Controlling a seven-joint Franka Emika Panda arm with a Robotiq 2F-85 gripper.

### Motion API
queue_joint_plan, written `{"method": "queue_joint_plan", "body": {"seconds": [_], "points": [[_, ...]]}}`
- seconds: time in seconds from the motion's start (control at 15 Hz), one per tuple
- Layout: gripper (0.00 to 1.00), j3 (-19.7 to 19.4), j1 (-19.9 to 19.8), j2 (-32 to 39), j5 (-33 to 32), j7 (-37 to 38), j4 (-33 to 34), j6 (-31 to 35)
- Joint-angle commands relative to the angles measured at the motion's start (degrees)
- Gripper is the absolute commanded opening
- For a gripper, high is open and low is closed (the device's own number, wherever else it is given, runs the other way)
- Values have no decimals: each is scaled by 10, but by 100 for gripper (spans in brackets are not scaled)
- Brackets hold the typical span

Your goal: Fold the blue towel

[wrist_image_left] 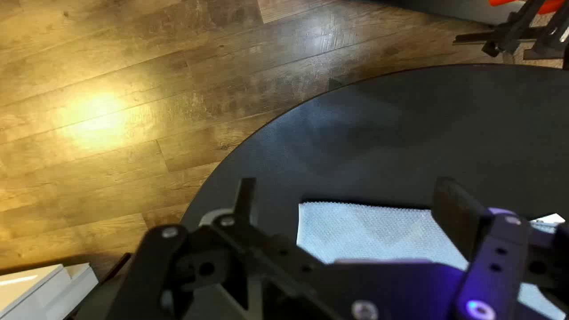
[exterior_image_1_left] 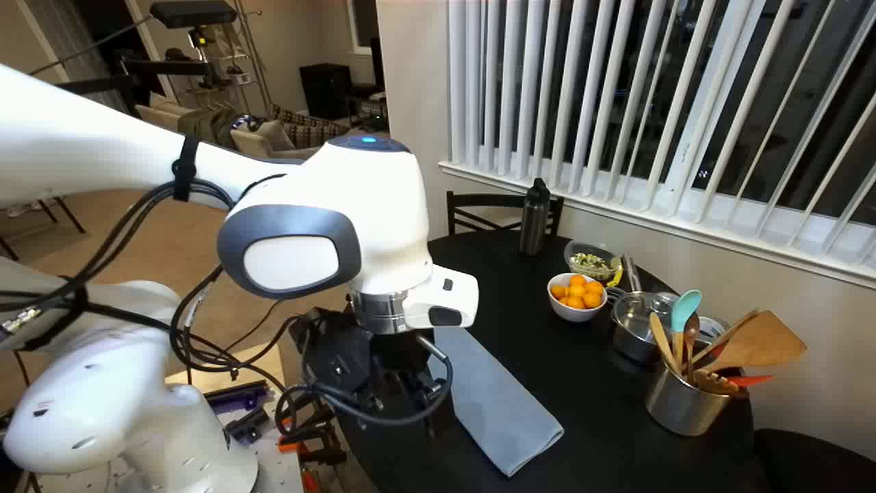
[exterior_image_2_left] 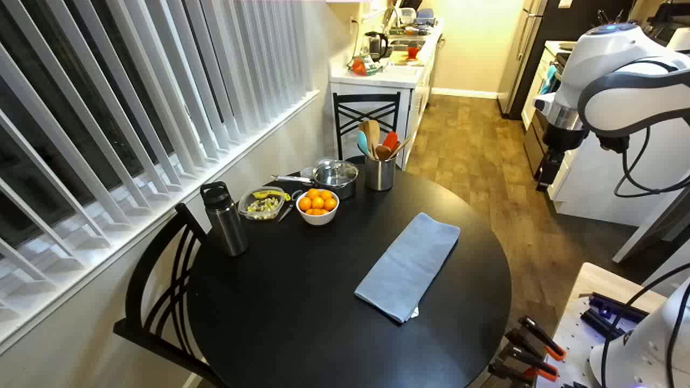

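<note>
- Folding looks nearly done, as far as I can judge: the blue towel [exterior_image_2_left: 409,267] lies flat on the dark table [exterior_image_2_left: 280,302], right of the table's middle in an exterior view, as a long narrow strip with what look like layers at its near end.
- Left to do: perhaps one more fold across the length, perhaps nothing; how many folds are wanted, I cannot tell.
- To the right, well apart from the towel, hangs the gripper [wrist_image_left: 346,198]; its jaws stand wide apart in the wrist view and have hold of nothing.
- Counting from the left: one chair [exterior_image_2_left: 156,345], with one bottle [exterior_image_2_left: 226,223] standing on the table near it.
- Next, one clear tub [exterior_image_2_left: 245,205], then one white bowl [exterior_image_2_left: 319,219] with at least six oranges [exterior_image_2_left: 317,203]; any lower ones are hidden.
- One pan [exterior_image_2_left: 345,189], its handle pointing left, then one metal pot [exterior_image_2_left: 380,175] with at least five utensils [exterior_image_2_left: 372,137], partly overlapping.
- A second chair [exterior_image_2_left: 366,97] behind the pot, making two.
- One towel, a small white tag or scrap [exterior_image_2_left: 414,312] showing at a near corner.
- Beyond the table's edge, at least three clamps [exterior_image_2_left: 542,334], overlapping too much for a sure count.
- Farthest right, one robot arm [exterior_image_2_left: 620,102] carrying one gripper.
</note>
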Motion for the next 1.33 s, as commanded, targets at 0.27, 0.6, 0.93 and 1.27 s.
{"method": "queue_joint_plan", "body": {"seconds": [0.27,0.6,0.93,1.27], "points": [[100,4,-3,0,3,-2,1,-1],[100,-12,10,61,7,-21,34,44],[100,-50,47,203,92,-103,152,38],[100,-27,47,327,164,-208,198,78]]}}
